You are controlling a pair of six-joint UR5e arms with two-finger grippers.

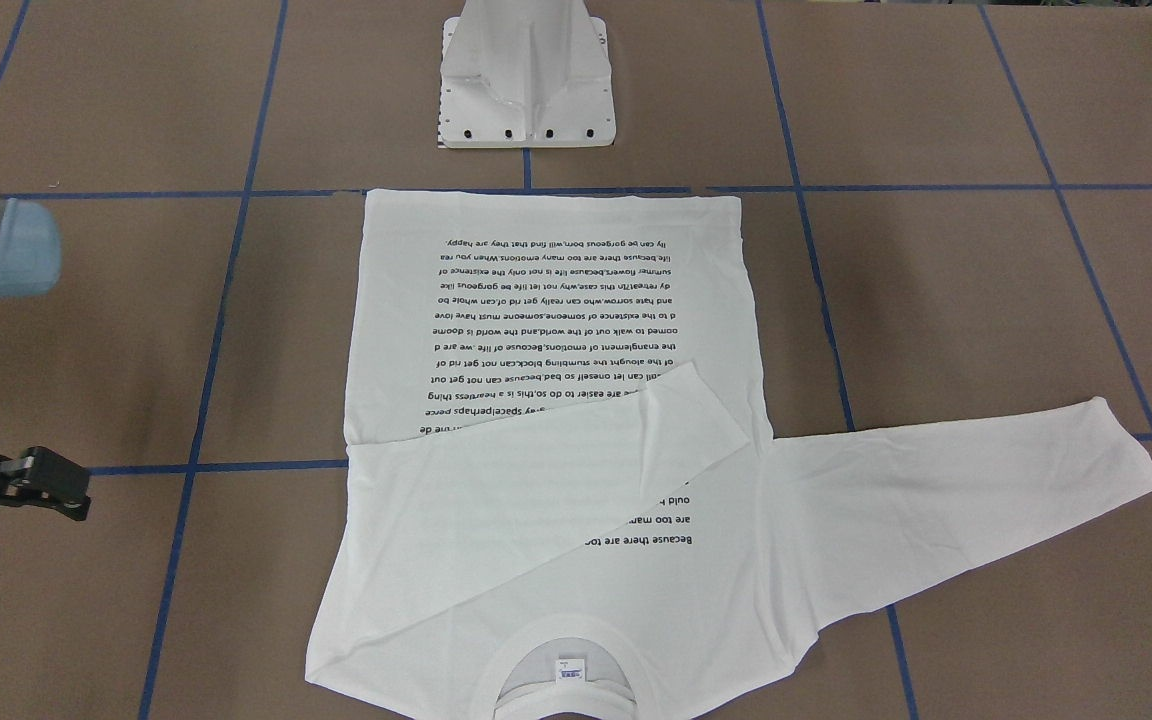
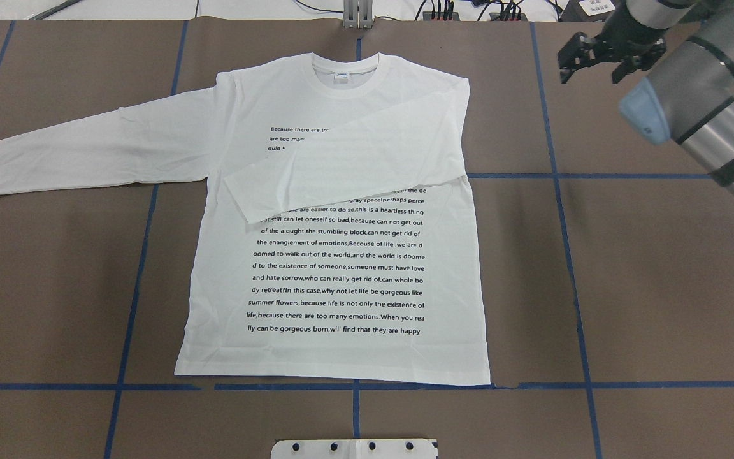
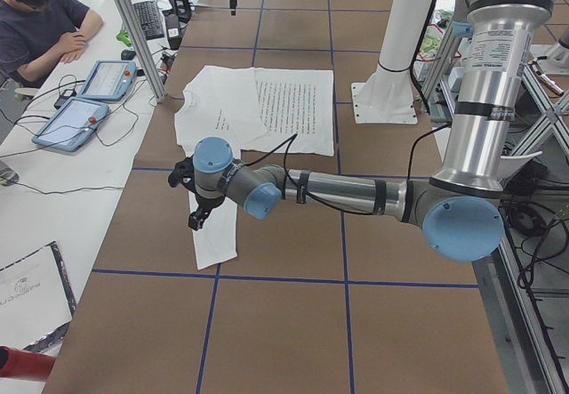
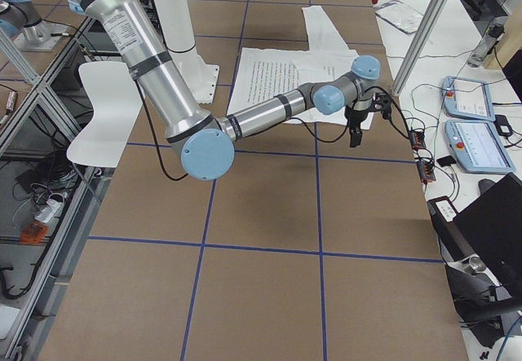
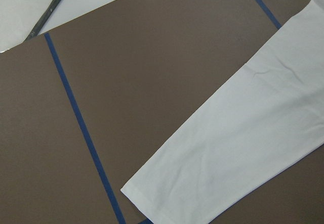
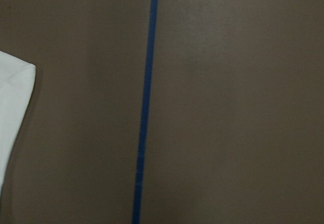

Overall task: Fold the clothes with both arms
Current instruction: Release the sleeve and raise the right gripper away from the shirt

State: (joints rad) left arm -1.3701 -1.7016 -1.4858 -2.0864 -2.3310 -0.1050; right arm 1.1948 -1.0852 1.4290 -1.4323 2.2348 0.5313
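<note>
A white long-sleeved T-shirt [image 2: 341,280] lies flat, print side up, on a brown table [image 2: 660,287] gridded with blue tape [image 2: 574,255]. One sleeve [image 2: 354,166] is folded across its chest, covering part of the black text; the other sleeve [image 2: 86,146] stretches out to the shirt's right. Beyond the shirt's left shoulder, well apart from it, the right gripper [image 2: 591,64] hangs with jaws apart and empty.

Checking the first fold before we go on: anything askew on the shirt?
Nothing damaged or spilled. The folded sleeve lies slanted across the chest of the T-shirt, hiding part of the text block, not square to the hem. The other sleeve lies unfolded, flat on the table.
</note>
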